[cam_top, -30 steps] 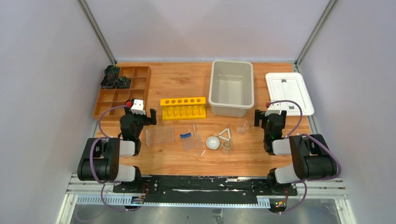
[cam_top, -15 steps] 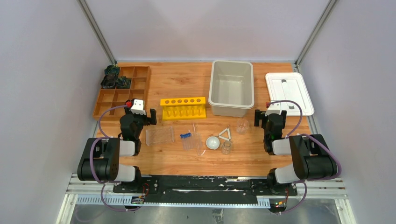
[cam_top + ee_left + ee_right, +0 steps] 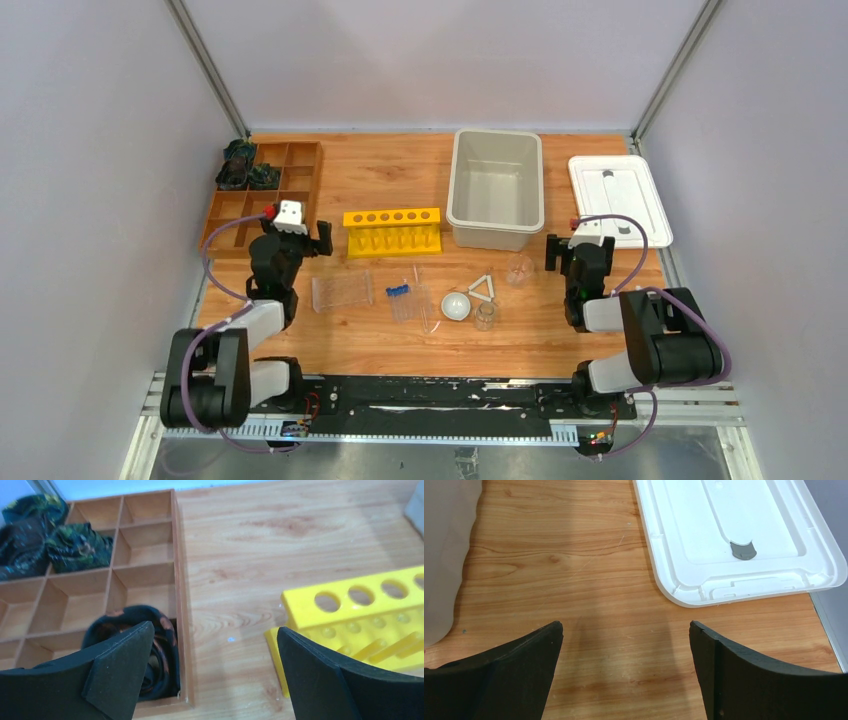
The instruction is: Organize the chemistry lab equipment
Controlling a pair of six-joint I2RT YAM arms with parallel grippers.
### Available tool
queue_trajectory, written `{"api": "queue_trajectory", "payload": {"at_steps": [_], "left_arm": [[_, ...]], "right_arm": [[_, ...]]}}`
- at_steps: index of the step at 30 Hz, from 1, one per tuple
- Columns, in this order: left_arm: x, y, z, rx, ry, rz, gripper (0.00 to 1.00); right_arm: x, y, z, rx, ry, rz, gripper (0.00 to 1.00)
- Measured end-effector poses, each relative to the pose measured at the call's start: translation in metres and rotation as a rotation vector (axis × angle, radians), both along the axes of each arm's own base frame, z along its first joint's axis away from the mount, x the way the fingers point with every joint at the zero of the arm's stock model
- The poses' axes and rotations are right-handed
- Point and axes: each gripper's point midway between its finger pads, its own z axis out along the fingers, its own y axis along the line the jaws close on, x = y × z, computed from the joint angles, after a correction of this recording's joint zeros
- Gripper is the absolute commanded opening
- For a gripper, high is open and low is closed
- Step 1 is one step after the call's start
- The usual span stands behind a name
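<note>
The clear plastic rack (image 3: pixel 342 292) lies flat left of centre. Thin blue-capped tubes (image 3: pixel 405 299) lie beside it. To their right are the white bowl (image 3: pixel 456 306), the white triangle (image 3: pixel 482 289) and two clear beakers (image 3: pixel 519 268) (image 3: pixel 485 316). My left gripper (image 3: pixel 292 241) is open and empty, behind the clear rack, between the wooden tray and the yellow rack; its jaws stand wide apart in the left wrist view (image 3: pixel 215 650). My right gripper (image 3: pixel 580 252) is open and empty, right of the far beaker, over bare wood in the right wrist view (image 3: pixel 626 645).
A yellow tube rack (image 3: pixel 392 231) (image 3: pixel 350 605) stands at centre. A grey bin (image 3: pixel 496 188) is to its right, with a white lid (image 3: pixel 618 198) (image 3: pixel 734 535) at the far right. The wooden compartment tray (image 3: pixel 262 195) (image 3: pixel 145 555) at far left holds dark cloth bundles (image 3: pixel 50 545).
My left arm has reached a little farther from its base, towards the wooden tray, with its jaws still open. The right arm and the objects have not moved.
</note>
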Motion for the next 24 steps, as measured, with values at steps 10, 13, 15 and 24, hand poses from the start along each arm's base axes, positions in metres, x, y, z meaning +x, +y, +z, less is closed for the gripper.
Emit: {"api": "queue_trajectory", "payload": {"at_steps": [10, 13, 15, 24], "left_arm": [[0.003, -0.009, 0.087, -0.028, -0.013, -0.046, 1.00], [-0.001, -0.010, 0.104, -0.020, 0.042, -0.055, 1.00], [-0.005, -0.008, 0.114, 0.000, 0.086, -0.055, 1.00], [-0.028, 0.000, 0.133, 0.045, 0.226, -0.028, 1.00]], "right_arm": [[0.045, -0.017, 0.100, 0.055, 0.057, -0.195, 1.00], [0.040, -0.013, 0.134, 0.155, 0.040, -0.228, 1.00], [0.031, -0.003, 0.137, 0.228, 0.074, -0.212, 1.00], [-0.024, 0.112, 0.160, 0.317, 0.221, 0.145, 0.88]]}}
